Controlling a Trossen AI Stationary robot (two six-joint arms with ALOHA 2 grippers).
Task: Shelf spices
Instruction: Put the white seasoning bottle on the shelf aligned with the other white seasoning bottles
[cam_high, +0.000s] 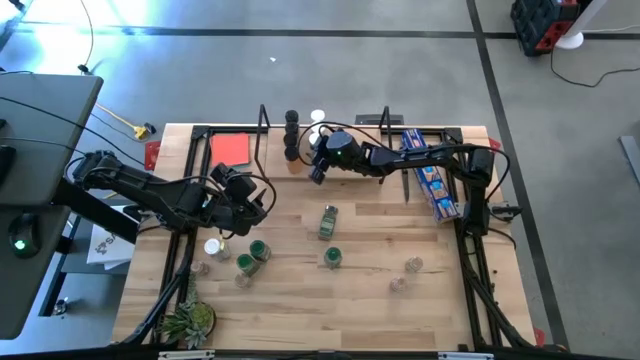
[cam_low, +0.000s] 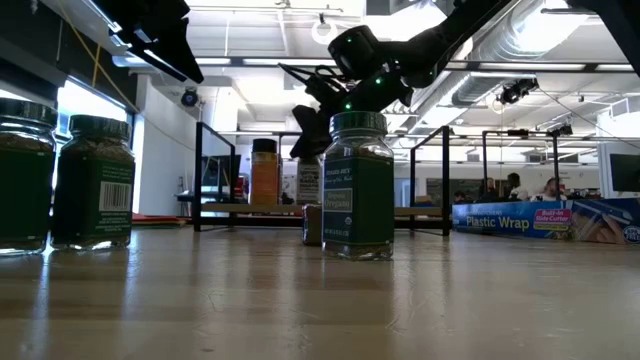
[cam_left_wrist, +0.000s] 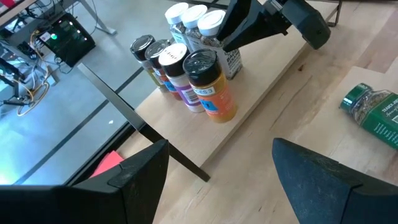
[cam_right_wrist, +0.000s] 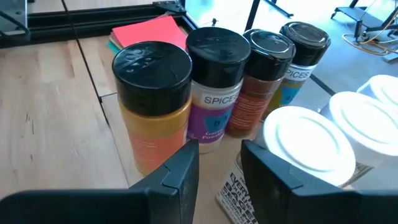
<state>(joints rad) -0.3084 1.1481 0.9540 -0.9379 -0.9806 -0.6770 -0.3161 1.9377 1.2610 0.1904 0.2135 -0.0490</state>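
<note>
1. Your left gripper (cam_high: 243, 203) hovers mid-left, fingers spread wide, holding nothing; green-lidded jars (cam_high: 257, 250) wait near it.
2. Your right gripper (cam_right_wrist: 219, 163) holds nothing, close by a white-lidded jar (cam_right_wrist: 309, 143) at the shelf (cam_left_wrist: 261, 81) beside the black-lidded jars (cam_right_wrist: 217, 56). Next, withdraw.

Grey concrete floor (cam_high: 330, 70) w/ dark tape lines. Light-wood desk (cam_high: 370, 300) in black frame. Potted plant (cam_high: 188, 322) at near corner. Red-black case (cam_high: 541, 25) far right on floor. Open hall behind: white ceiling ducts (cam_low: 520, 50), strip lights, people (cam_low: 515, 186) seated far back.
</note>
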